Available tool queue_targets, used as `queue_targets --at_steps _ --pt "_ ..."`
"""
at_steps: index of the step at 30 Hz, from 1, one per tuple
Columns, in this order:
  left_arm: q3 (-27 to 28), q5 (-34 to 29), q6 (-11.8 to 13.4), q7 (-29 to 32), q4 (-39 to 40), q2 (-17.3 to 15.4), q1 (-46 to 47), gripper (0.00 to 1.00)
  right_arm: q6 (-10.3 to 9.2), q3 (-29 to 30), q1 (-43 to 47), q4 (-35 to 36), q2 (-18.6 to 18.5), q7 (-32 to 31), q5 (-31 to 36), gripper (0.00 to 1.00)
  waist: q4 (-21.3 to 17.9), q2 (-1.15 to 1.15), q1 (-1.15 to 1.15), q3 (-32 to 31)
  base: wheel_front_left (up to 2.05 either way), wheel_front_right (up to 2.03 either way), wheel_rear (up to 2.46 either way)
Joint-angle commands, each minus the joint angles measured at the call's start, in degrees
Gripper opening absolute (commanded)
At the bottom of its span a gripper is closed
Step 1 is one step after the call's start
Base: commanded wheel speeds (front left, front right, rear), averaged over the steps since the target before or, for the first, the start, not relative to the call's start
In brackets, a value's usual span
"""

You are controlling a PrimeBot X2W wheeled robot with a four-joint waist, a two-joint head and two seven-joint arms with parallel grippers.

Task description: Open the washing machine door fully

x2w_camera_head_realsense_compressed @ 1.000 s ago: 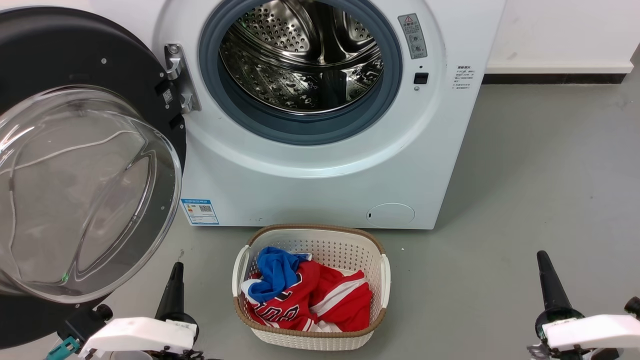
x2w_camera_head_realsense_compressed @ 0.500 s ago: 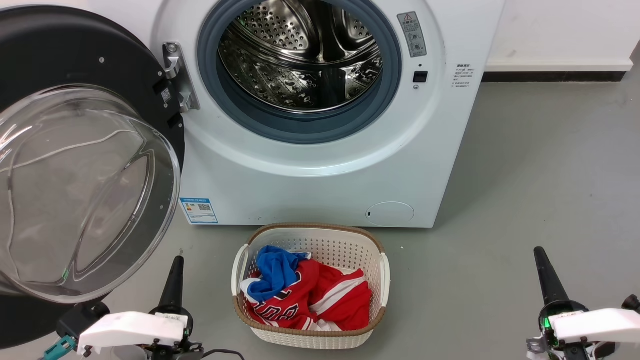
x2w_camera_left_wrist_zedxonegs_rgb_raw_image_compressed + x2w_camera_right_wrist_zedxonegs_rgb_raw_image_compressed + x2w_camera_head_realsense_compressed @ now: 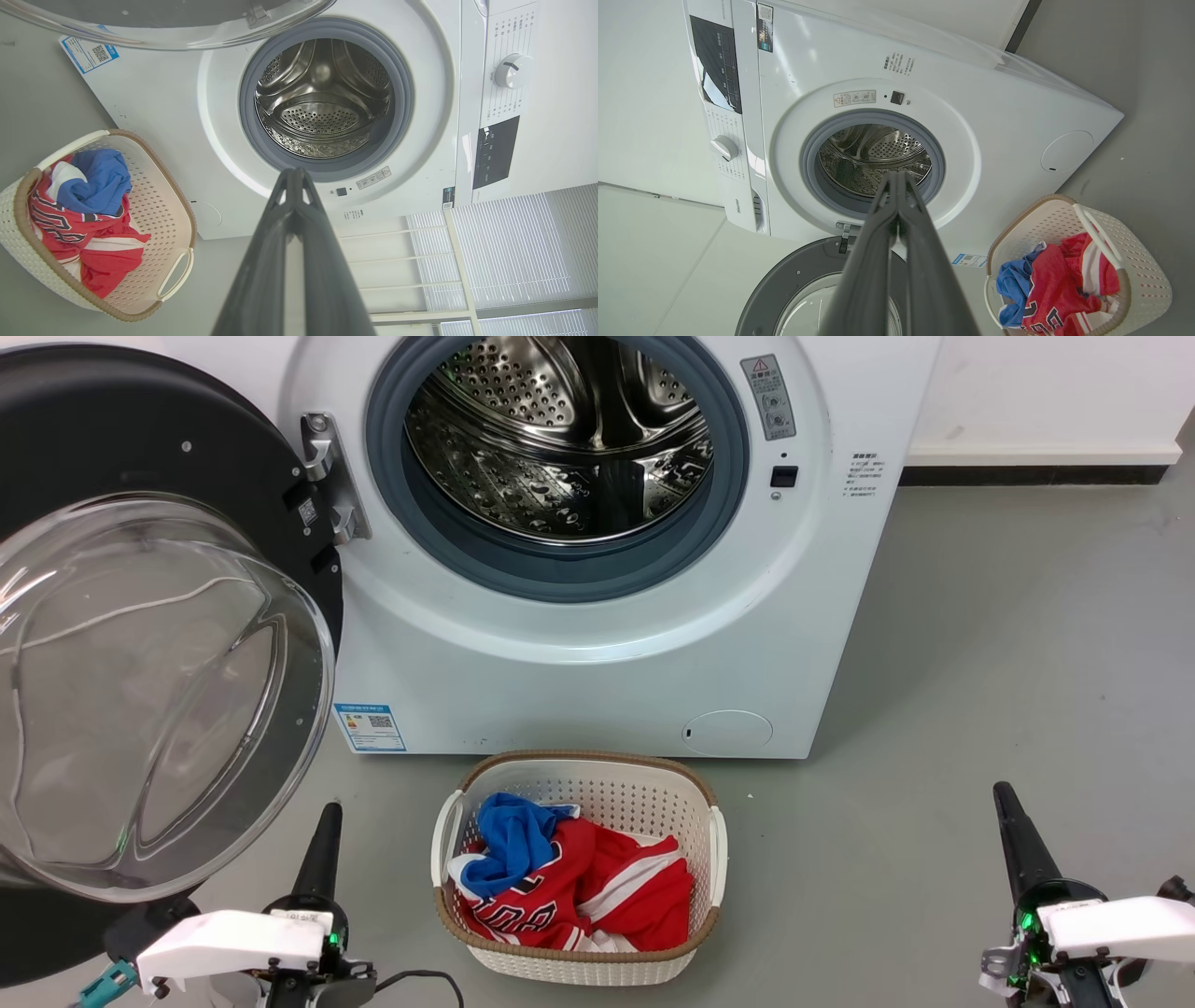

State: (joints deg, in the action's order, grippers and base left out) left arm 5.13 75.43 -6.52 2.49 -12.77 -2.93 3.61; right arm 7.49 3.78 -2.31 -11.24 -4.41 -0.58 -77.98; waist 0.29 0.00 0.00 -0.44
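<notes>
Far left: washing machine door [image 3: 159, 691], swung wide off hinge edge of washing machine [image 3: 579, 653]. Near its lower rim: left gripper [image 3: 329, 817], clenched empty. Centre: laundry basket [image 3: 579, 973] (red, blue clothes) close before machine front. Far right: right gripper [image 3: 1006, 800], clenched empty, bare floor [image 3: 1008, 644] around.

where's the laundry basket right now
Head view: the laundry basket sits on the floor at lower centre, in front of the washing machine, between the left hand and right hand.

Washing machine [image 3: 597, 644] against wall; door [image 3: 140, 644] swung out at its left; basket [image 3: 719, 859] of clothes [image 3: 579, 887] before it.
</notes>
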Motion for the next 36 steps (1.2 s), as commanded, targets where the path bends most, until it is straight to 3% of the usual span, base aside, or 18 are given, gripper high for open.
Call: queue_targets --at_steps 1,36 --pt "0.19 1.01 -0.15 0.43 0.06 0.05 1.03 0.0 0.0 0.15 -1.05 -0.04 -0.25 -0.4 -1.14 0.0 -0.01 0.0 0.0 0.01 0.0 0.0 0.0" --pt "1.58 17.1 -1.09 4.27 -1.4 0.09 2.87 0.0 0.0 0.88 -4.1 -2.87 0.21 -4.57 -16.09 0.0 -0.29 0.0 0.0 0.61 0.0 0.0 0.0"
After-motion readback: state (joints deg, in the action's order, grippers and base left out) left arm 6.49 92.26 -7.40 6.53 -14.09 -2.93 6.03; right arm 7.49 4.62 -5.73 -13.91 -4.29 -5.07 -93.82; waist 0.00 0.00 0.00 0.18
